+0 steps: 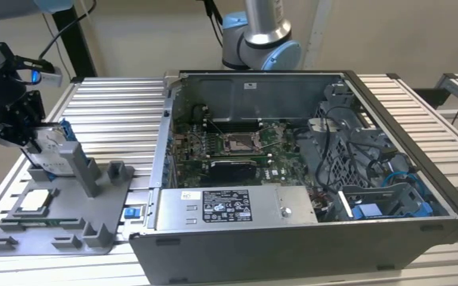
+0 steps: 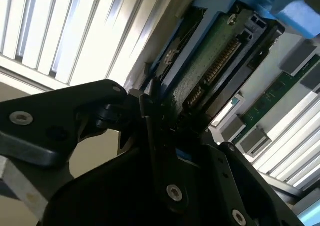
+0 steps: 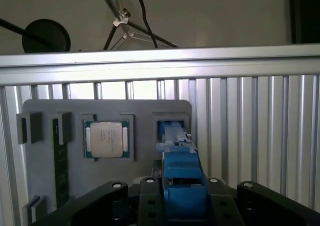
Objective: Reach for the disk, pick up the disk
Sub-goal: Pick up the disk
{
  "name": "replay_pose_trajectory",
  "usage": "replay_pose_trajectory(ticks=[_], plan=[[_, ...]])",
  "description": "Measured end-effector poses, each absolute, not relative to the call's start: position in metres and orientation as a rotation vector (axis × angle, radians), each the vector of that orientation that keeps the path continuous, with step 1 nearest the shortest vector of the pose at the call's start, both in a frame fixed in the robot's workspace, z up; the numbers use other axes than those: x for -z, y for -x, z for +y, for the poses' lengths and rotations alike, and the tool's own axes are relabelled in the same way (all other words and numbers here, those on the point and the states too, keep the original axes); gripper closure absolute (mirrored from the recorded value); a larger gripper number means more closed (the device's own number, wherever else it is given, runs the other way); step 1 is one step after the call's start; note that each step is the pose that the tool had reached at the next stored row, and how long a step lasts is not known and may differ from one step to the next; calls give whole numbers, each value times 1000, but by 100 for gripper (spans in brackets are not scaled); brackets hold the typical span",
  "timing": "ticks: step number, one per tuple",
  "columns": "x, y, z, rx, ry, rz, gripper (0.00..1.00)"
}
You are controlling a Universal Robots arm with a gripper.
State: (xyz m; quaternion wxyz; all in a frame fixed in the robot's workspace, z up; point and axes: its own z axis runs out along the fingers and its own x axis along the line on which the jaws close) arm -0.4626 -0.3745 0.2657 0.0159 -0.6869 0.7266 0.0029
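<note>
- The gripper [image 1: 16, 136] hangs over the table's [image 1: 117, 113] left edge, at about nine o'clock in the exterior view, with the arm's dark wrist rising from it toward eleven o'clock.
- Its black fingers [image 2: 150, 116] are clenched on the disk [image 1: 50, 146], one on each side of the drive's near end. In the first wrist view the blue bracket sits squeezed between them.
- The disk stands on edge, tilted, at the back of a grey fixture plate [image 1: 62, 226]. A grey upright post [image 1: 81, 164] stands just beside it at about four o'clock.
- In the second wrist view the disk [image 2: 210, 61] shows its green circuit-board face, with the blue bracket running along its edges and the gripper [image 2: 172, 118] closed over its near end.
- In the first wrist view the disk [image 3: 175, 136] reaches from the gripper [image 3: 182, 183] into a recess of the fixture plate [image 3: 140, 116].
- A small square silver chip [image 1: 36, 201] lies flat in its own pocket on the plate, at about six o'clock from the disk and apart from it. It also shows in the first wrist view [image 3: 106, 139], beside a green memory stick [image 3: 61, 161].
- An open computer case [image 1: 309, 256] fills the table from the exterior view's centre out to three o'clock, and a long grey box [image 1: 233, 207] with a sticker lies along its near side.
</note>
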Motion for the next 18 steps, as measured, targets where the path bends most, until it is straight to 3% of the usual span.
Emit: replay_pose_trajectory(ticks=[18], plan=[[-265,463,-375,-9,2136,2260,100]])
